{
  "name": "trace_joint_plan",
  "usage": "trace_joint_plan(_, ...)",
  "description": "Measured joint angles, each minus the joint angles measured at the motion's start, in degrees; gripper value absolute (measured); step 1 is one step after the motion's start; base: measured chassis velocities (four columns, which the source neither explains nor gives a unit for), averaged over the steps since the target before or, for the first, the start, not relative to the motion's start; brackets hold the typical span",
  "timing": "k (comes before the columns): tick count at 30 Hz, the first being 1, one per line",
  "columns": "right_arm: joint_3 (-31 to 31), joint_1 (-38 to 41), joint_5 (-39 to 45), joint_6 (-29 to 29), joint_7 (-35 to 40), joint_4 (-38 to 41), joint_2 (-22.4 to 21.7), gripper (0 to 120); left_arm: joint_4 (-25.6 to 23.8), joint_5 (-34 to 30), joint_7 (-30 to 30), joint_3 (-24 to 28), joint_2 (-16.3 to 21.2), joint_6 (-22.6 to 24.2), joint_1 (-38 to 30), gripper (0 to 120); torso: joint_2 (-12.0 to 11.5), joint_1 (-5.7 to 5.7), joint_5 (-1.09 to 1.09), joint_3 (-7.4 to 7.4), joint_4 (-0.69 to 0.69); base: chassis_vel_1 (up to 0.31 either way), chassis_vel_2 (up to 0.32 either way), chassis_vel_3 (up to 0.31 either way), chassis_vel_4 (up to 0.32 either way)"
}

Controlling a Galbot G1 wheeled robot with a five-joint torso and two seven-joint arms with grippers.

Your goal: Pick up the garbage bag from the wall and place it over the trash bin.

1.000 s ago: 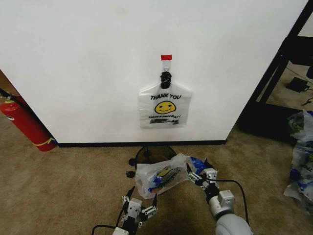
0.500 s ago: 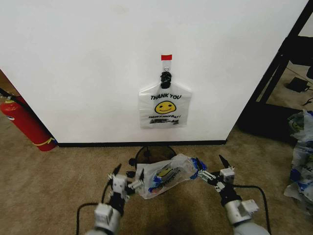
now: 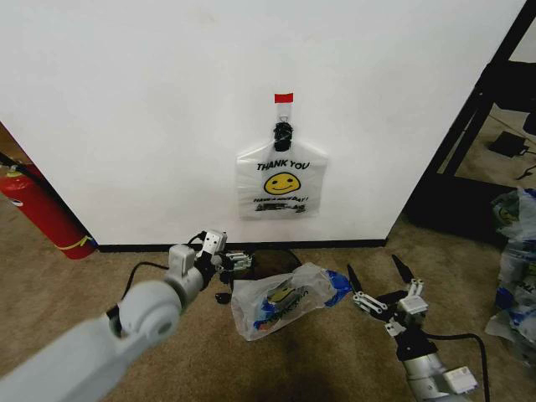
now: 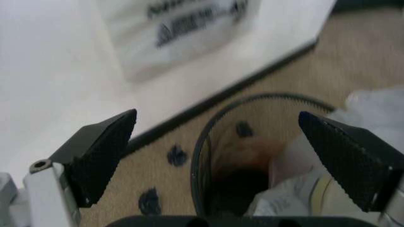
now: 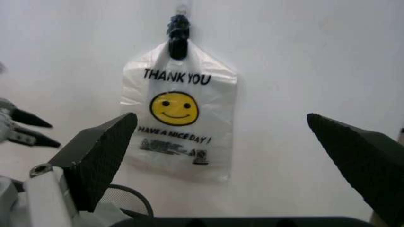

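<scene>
Both arms have pulled away: left gripper (image 3: 237, 261) now by the baseboard, right gripper (image 3: 383, 289) aside, fingers apart. Garbage bag (image 3: 285, 300) released, draped over trash bin's front rim, mostly outside; placement doesn't look done.

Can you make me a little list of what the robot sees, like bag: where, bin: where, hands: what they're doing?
garbage bag: clear, crinkly, lying over the trash bin's front rim, mostly outside the bin
trash bin: black, by the wall's baseboard
wall: white, smiley bag hanging from a black clip
left gripper: open, at the bin's rim, holding nothing
right gripper: open, beside the bag, apart from it
fire extinguisher: red, leaning at the wall
</scene>
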Motion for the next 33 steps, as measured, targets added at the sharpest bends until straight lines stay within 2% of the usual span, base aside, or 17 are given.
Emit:
trace_joint_plan(1, 0.37, -0.84, -0.21, 0.05, 0.00, 0.63, 0.33, 100, 1.70, -1.83, 0.34, 2.01, -0.93, 2.75, -3.10, 100, 0.00, 0.00, -0.02, 0.00, -0.02, 0.000, 0.000, 0.000, 0.000)
trace_joint_plan(5, 1.08, -2.34, -0.38, -0.18, 0.17, 2.43, 0.83, 100, 7.67, -4.60, 0.77, 8.86, -4.66, 7.79, -10.51, 100, 0.00, 0.00, -0.03, 0.00, -0.01, 0.000, 0.000, 0.000, 0.000)
trace_joint_plan(11, 1.96, -2.61, -0.37, -1.54, 1.05, 3.88, 0.99, 100, 13.49, -4.41, 1.80, 14.59, -7.56, 10.43, -16.35, 100, 0.00, 0.00, -0.01, 0.00, 0.02, 0.000, 0.000, 0.000, 0.000)
trace_joint_plan(13, 2.64, -2.96, -0.29, -1.88, 1.32, 4.81, 1.17, 100, 16.32, -3.56, 2.66, 17.54, -8.69, 10.80, -19.75, 100, 0.00, 0.00, 0.01, -0.01, 0.02, 0.000, 0.000, 0.000, 0.000)
trace_joint_plan(15, 2.87, -3.12, -0.22, -1.92, 1.37, 5.08, 1.24, 100, 17.61, -3.37, 2.90, 18.32, -9.23, 10.80, -20.83, 100, 0.00, -0.01, 0.00, -0.01, 0.02, 0.000, 0.000, 0.000, 0.000)
trace_joint_plan(20, 4.35, -4.21, 0.45, -1.91, 1.40, 5.91, 1.49, 100, 26.37, -1.56, 5.52, 22.15, -13.02, 10.65, -25.42, 100, 0.00, -0.01, 0.00, -0.01, 0.00, 0.000, 0.000, 0.000, 0.000)
trace_joint_plan(24, 5.13, -4.38, 0.89, -1.90, 1.45, 5.86, 1.42, 100, 28.10, -1.55, 5.99, 23.08, -13.81, 10.58, -25.89, 98, 0.00, -0.01, 0.00, -0.01, 0.03, 0.000, 0.000, 0.000, 0.000)
trace_joint_plan(29, 5.49, -4.29, 1.43, -2.18, 1.83, 5.31, 1.15, 100, 30.40, -1.02, 6.10, 24.88, -15.23, 10.44, -26.09, 90, 0.00, -0.01, -0.01, 0.00, 0.01, 0.000, 0.000, 0.000, 0.000)
trace_joint_plan(33, 5.23, -3.95, 1.41, -2.70, 2.14, 5.04, 1.09, 100, 31.88, -0.49, 7.43, 26.95, -15.74, 10.36, -26.45, 74, 0.00, -0.01, -0.01, -0.01, 0.02, 0.000, 0.000, 0.000, 0.000)
